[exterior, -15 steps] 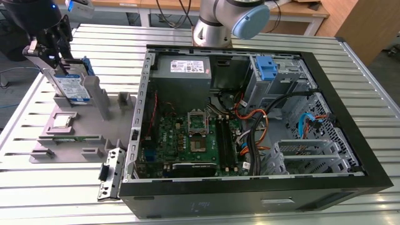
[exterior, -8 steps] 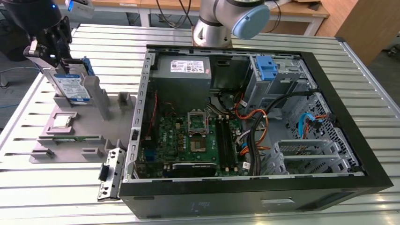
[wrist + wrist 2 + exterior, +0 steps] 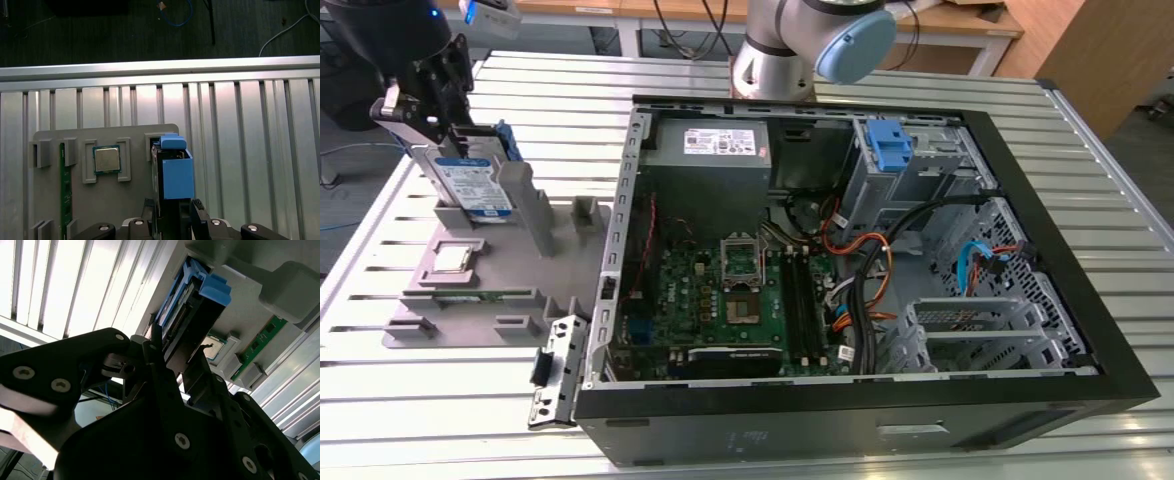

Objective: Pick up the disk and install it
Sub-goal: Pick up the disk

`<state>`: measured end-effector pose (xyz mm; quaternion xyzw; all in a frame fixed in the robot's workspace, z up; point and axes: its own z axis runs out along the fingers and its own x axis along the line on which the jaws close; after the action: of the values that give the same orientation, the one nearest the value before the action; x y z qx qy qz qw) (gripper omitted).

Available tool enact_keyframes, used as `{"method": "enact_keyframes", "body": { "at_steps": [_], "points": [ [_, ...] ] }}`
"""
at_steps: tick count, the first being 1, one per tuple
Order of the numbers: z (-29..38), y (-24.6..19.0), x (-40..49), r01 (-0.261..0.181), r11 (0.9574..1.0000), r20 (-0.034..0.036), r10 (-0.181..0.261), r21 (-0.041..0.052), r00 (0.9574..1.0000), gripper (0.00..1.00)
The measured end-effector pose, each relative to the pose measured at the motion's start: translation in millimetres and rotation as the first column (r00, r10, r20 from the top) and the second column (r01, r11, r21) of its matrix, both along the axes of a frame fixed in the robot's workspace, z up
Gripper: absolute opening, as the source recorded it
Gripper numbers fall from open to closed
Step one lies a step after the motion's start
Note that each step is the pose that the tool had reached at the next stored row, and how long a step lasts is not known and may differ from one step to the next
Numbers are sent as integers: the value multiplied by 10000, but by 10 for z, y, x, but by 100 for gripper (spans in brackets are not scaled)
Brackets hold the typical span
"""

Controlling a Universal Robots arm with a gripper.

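The disk [image 3: 464, 178], a silver drive with a white-and-blue label in a blue carrier, stands upright in a slot of the grey holder [image 3: 487, 265] at the exterior view's left, outside the computer. My gripper [image 3: 451, 135] reaches down onto its top end. In both wrist views the black fingers sit against the two sides of the disk [image 3: 172, 170], so the gripper [image 3: 172, 206] is shut on it. The second wrist view shows the carrier's blue end [image 3: 212, 292] beyond the gripper [image 3: 177, 352].
The open computer case [image 3: 1074, 250] lies on the slatted metal table, with a blue bracket [image 3: 891, 145] in its drive bay and a grey power supply [image 3: 714, 150] at the back. The holder [image 3: 75, 145] also carries a processor chip [image 3: 106, 159] and a memory stick [image 3: 65, 190].
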<state>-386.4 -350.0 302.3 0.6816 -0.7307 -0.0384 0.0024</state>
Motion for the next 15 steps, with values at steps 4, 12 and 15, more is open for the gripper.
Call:
{"method": "enact_keyframes", "body": {
  "at_steps": [4,12,15],
  "points": [
    [0,0,0,0,10000,0,0,1,10000,42],
    [2,0,0,0,10000,0,0,0,10000,35],
    [6,0,0,0,10000,0,0,0,10000,35]
  ]
}}
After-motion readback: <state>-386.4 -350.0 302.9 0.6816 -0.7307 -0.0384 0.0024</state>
